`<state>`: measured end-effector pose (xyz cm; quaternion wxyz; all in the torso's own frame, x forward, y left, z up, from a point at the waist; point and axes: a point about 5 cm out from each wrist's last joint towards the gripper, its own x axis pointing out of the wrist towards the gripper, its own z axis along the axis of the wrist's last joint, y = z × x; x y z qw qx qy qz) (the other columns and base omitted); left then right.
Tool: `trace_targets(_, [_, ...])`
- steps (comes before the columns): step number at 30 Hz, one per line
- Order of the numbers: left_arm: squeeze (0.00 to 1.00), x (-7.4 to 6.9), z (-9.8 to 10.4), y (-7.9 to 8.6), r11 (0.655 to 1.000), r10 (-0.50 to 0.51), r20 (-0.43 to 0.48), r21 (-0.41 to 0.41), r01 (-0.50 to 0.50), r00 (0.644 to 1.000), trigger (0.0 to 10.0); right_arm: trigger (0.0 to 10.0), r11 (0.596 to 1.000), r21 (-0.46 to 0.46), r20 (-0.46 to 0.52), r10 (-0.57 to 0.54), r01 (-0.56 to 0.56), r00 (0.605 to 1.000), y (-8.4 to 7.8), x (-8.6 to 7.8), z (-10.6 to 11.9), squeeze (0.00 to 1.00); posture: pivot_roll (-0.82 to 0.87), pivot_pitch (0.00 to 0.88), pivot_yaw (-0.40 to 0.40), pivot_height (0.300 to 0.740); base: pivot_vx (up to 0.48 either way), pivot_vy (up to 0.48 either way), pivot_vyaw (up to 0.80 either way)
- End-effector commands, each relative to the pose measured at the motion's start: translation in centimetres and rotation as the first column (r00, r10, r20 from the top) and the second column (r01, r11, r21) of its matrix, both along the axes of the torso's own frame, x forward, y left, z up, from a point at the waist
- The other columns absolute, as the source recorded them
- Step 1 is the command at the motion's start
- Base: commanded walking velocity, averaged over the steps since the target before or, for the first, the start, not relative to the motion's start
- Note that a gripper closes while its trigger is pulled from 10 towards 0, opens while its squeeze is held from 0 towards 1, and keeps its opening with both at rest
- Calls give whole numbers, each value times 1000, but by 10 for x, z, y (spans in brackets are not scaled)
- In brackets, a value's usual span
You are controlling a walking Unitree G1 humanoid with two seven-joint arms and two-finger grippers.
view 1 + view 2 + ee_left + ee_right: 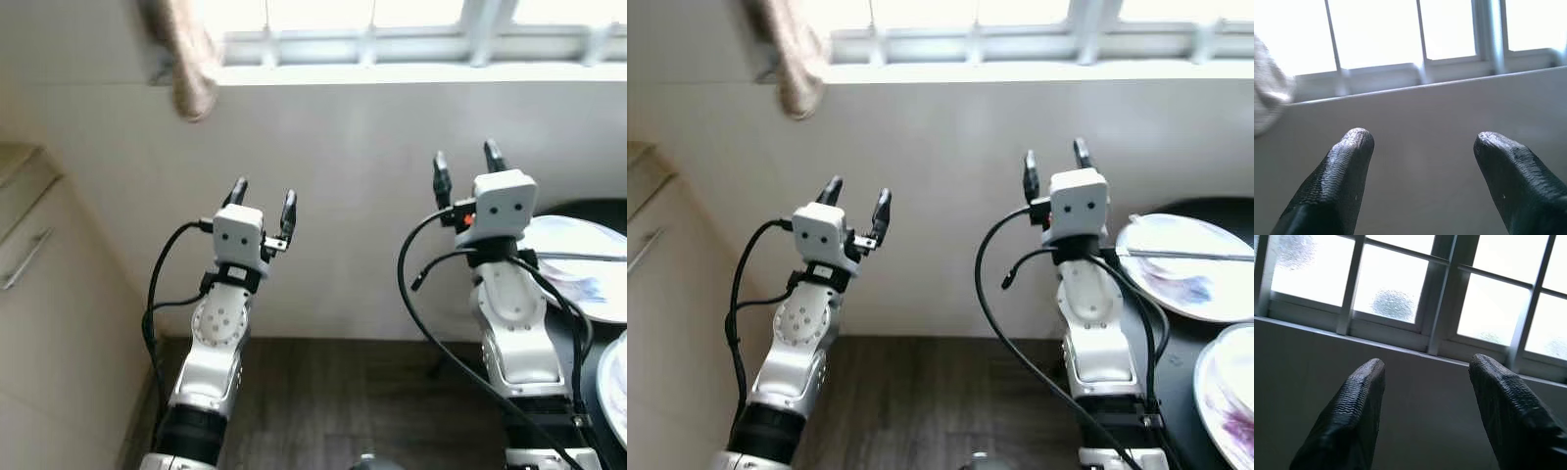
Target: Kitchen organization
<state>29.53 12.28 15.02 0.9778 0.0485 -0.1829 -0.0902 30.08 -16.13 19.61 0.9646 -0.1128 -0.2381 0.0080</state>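
Both arms are raised in front of a white wall under a window. My left gripper (pixel 263 199) is open, fingers pointing up, nothing between them. My right gripper (pixel 467 164) is open too and holds nothing. At the right, two white plates lie on a dark table (pixel 1176 338): a far plate (pixel 1185 257) with purple smears and a utensil (pixel 1195 255) across it, and a near plate (pixel 1229 392) at the picture's edge. In the wrist views the left fingertips (pixel 1349 147) and right fingertips (pixel 1369 377) face the wall and window panes.
A beige cloth (pixel 186 54) hangs beside the window at upper left. A cream cabinet (pixel 39 323) with a metal drawer handle (pixel 24 259) stands at the left. Dark wood floor (pixel 333 392) runs below between the arms.
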Motion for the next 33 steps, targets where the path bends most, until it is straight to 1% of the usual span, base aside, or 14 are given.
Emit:
trace_targets(1, [0,0,4,0,1000,0,14,0,0,1000,10000,10000,1000,16,-10,-8,8,1000,-1,1,1,0,-101,0,23,740,0,0,-800])
trace_targets(9, [0,0,3,0,1000,0,11,5,0,1000,10000,10000,999,28,-24,-23,24,999,-3,3,-1,0,-101,0,24,740,0,0,-800])
trace_targets(11, [0,0,3,0,1000,-1,11,4,0,1000,10000,10000,998,40,-43,-39,41,998,-6,4,-3,0,-101,0,24,740,0,0,-800])
trace_targets(16, [0,1,3,0,1000,-1,10,5,1,1000,10000,10000,997,59,-54,-54,57,997,-9,5,-4,0,-102,0,26,740,0,0,-800])
trace_targets(19, [0,1,3,1,1000,-1,9,7,1,1000,10000,10000,993,94,-74,-71,78,995,-12,7,-5,0,-102,0,27,740,0,0,-800])
trace_targets(28, [0,2,3,1,1000,3,6,10,-3,1000,10000,10000,987,116,-110,-99,112,989,-18,10,-10,0,-99,0,26,740,0,0,-800])
trace_targets(32, [0,2,2,1,1000,3,4,11,-4,1000,10000,10000,983,132,-140,-106,124,985,-19,10,-14,0,-99,0,27,740,0,0,-800])
trace_targets(33, [0,2,2,1,1000,3,4,12,-3,1000,10000,10000,981,140,-163,-113,137,980,-21,11,-17,0,-98,0,28,740,0,0,-781])
